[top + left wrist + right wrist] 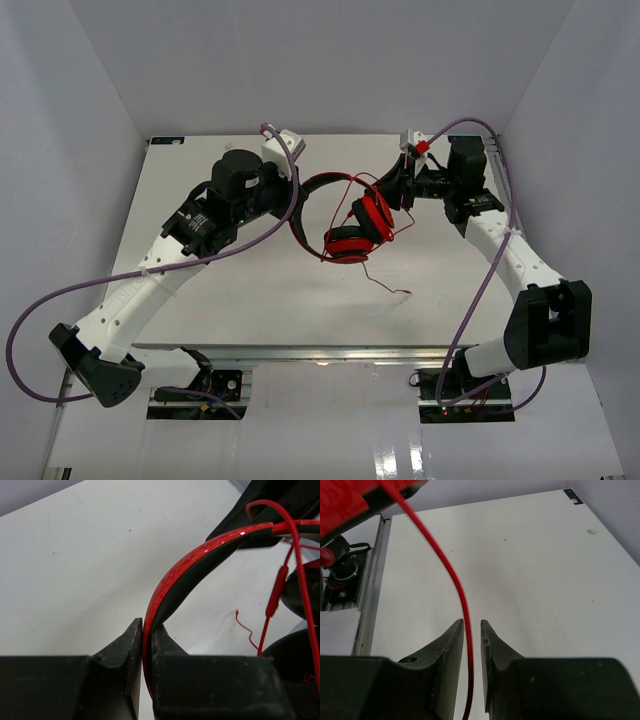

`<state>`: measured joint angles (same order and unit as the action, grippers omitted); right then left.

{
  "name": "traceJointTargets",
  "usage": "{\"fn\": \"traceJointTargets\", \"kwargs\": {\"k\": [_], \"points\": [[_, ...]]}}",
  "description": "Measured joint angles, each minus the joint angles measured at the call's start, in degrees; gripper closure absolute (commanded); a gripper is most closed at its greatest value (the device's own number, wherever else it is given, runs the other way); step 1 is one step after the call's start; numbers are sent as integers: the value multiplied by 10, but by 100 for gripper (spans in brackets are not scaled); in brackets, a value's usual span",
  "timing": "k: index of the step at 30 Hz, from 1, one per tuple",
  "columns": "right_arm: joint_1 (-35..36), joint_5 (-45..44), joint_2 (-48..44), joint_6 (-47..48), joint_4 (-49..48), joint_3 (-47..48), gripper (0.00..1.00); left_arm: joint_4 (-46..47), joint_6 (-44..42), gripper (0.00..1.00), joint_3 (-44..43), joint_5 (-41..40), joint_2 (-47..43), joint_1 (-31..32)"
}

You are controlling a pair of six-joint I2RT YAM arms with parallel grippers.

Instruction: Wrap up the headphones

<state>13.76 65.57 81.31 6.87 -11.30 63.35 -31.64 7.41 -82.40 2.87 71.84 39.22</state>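
Note:
The red headphones [352, 238] hang above the table's middle, cups together, the black-and-red headband [300, 208] arching to the left. My left gripper [291, 192] is shut on the headband [200, 555], which is pinched between its fingertips in the left wrist view [147, 630]. The thin red cord [356, 196] loops over the cups, and its free end [398, 291] hangs in the air. My right gripper [392, 190] stands just right of the cups. Its jaws [472, 625] stand a narrow gap apart, and the cord [447, 570] runs between them along the left finger [451, 645].
Purple arm cables [60, 300] [480, 290] sweep out at the left and along the right arm. White walls close in the table [250, 290] at the back and sides. A metal rail [300, 352] runs along the near edge.

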Motion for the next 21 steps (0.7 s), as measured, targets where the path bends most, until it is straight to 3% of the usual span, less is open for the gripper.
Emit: {"fn": "traceJointTargets", "kwargs": {"k": [11, 16, 21], "points": [[-18, -70, 72, 166, 172, 124, 79, -76, -120, 100, 1, -19, 4, 4], [-18, -106, 98, 201, 215, 130, 80, -80, -126, 100, 7, 31, 4, 7], [-17, -113, 101, 195, 198, 82, 81, -42, -86, 100, 13, 56, -8, 8]]}}
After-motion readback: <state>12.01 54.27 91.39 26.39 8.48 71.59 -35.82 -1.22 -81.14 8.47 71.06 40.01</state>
